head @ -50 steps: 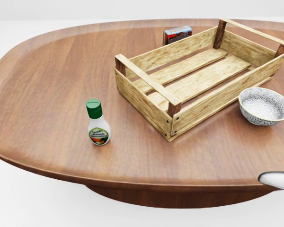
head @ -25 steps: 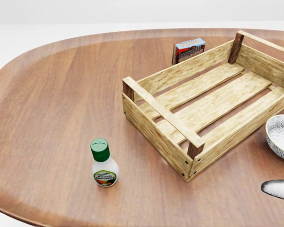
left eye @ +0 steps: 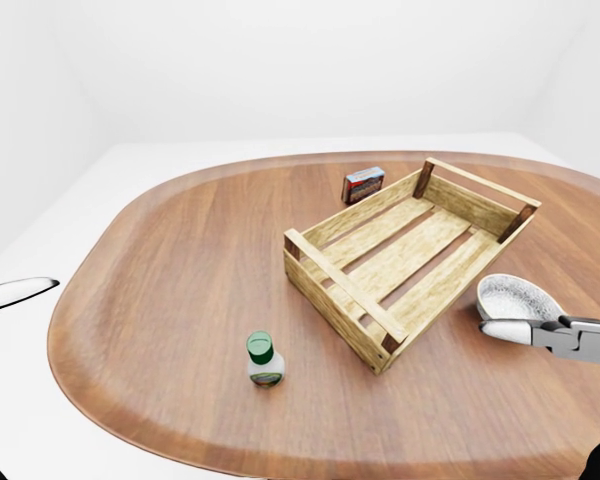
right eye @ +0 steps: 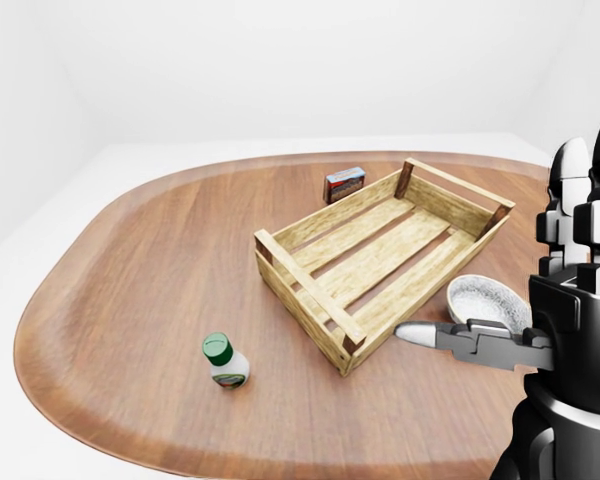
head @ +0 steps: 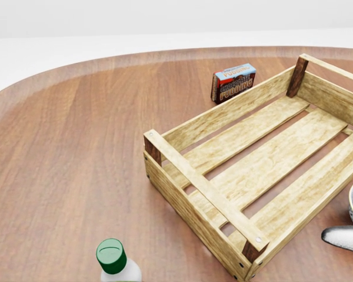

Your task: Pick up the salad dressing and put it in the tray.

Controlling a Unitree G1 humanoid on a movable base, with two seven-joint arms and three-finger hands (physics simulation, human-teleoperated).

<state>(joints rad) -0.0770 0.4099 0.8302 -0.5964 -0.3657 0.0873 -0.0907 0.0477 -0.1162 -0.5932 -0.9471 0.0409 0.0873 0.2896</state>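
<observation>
Currently nothing is grasped: right hand (right eye: pixel 570 300) sits nearest, at 4 o'clock in the right-eye view, fingers spread and released, one long finger pointing toward the table centre, touching nothing. Left hand (left eye: pixel 15 293) barely shows, just a fingertip at 9 o'clock in the left-eye view, so I cannot tell its finger state. Salad dressing (right eye: pixel 225 362) stands upright on the table (left eye: pixel 180 260) near its close edge, at 7 o'clock from the tray (left eye: pixel 405 255), well apart from it and from both hands. Bowl (right eye: pixel 485 298) sits just beside the tray's right side, right next to the right hand's finger. Pudding box (head: pixel 233 81) is farthest, at 12 o'clock behind the tray. Risks, my read: bottle is narrow and top-heavy looking, so a sideways swipe could topple or roll it off the near edge; right arm sweeping across could clip the bowl or tray corner.
</observation>
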